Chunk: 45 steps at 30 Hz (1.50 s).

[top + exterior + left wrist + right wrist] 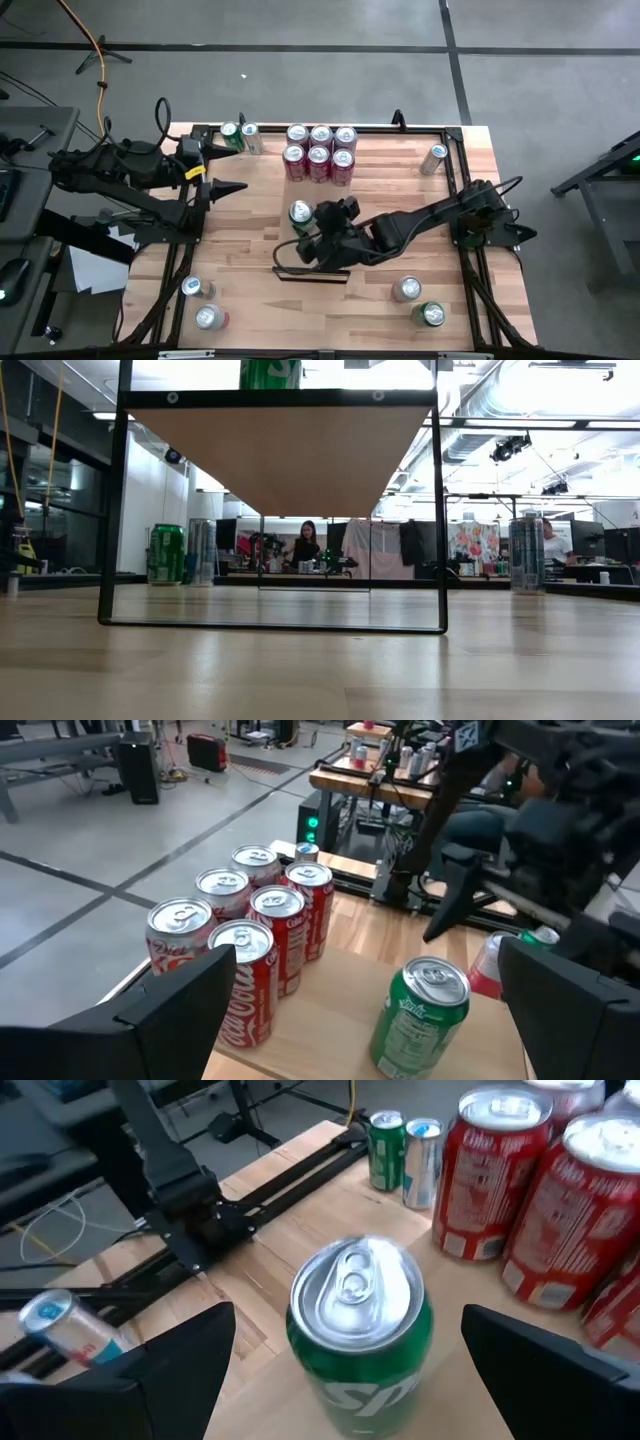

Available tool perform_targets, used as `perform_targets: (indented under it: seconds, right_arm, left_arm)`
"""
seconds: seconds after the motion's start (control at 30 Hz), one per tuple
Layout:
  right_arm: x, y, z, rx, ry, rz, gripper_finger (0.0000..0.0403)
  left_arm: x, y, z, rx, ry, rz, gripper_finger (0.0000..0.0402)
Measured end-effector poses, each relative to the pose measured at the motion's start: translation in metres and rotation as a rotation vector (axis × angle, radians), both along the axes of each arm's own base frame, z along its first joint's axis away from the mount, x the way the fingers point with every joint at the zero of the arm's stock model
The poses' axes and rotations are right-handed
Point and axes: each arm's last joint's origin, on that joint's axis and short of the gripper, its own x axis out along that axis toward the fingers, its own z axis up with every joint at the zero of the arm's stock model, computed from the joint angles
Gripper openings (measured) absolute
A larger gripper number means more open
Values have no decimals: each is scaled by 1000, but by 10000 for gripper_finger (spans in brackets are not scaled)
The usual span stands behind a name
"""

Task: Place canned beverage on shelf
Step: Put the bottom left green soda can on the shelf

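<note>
The shelf (320, 195) is a pale raised board on a black frame, and the low view shows its underside (280, 460). A green canned beverage (300, 213) stands upright on its base on the shelf, with six red cans (320, 152) behind it at the far end. My right gripper (322, 238) is open just short of the green can (360, 1340), one finger off to each side, touching nothing. My left gripper (238, 187) hangs open near the table's left side and faces the cans (250, 940).
Loose cans lie or stand around the table: two at the far left (240, 136), one at the far right (435, 158), two at the near left (203, 303) and two at the near right (420, 302). A black frame rims the table. People sit in the room beyond (305, 545).
</note>
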Motion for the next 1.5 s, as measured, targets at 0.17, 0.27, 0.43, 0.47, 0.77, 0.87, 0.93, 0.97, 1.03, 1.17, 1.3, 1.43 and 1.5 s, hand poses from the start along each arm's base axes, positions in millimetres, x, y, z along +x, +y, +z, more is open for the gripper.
perform_targets:
  seconds: [0.17,0.27,0.43,0.47,0.77,0.87,0.93,0.97,1.03,1.17,1.3,1.43,1.5]
  right_arm:
    - [10,4,-18,8,7,-37,376]
    - [13,5,-25,-17,17,-53,376]
    - [18,7,-36,-61,1,-111,376]
    - [19,8,-39,-68,-5,-129,376]
    - [30,11,-60,-98,-14,-175,376]
    - [30,11,-60,-106,-8,-177,369]
    - [30,11,-60,-113,-3,-176,352]
    - [30,11,-60,-120,5,-170,338]
    - [30,10,-60,-123,12,-164,302]
    - [29,9,-60,-155,44,-151,265]
    - [24,7,-55,-254,163,-63,265]
    - [22,-1,-48,-292,264,36,265]
    - [23,-7,-45,-305,307,90,265]
  left_arm:
    - [0,0,0,-26,-9,13,379]
    - [0,0,0,-60,-19,20,379]
    - [0,0,0,-93,-31,34,379]
    - [0,0,0,-100,-33,38,379]
    - [1,0,0,-141,-45,51,379]
    - [1,0,0,-143,-46,56,379]
    - [0,1,0,-148,-49,64,379]
    - [0,1,0,-146,-50,67,379]
    - [0,1,0,-143,-51,75,379]
    - [0,1,0,-139,-53,91,379]
    - [0,1,0,-138,-53,94,379]
    - [0,1,0,-137,-52,94,379]
    - [0,1,0,-137,-52,94,379]
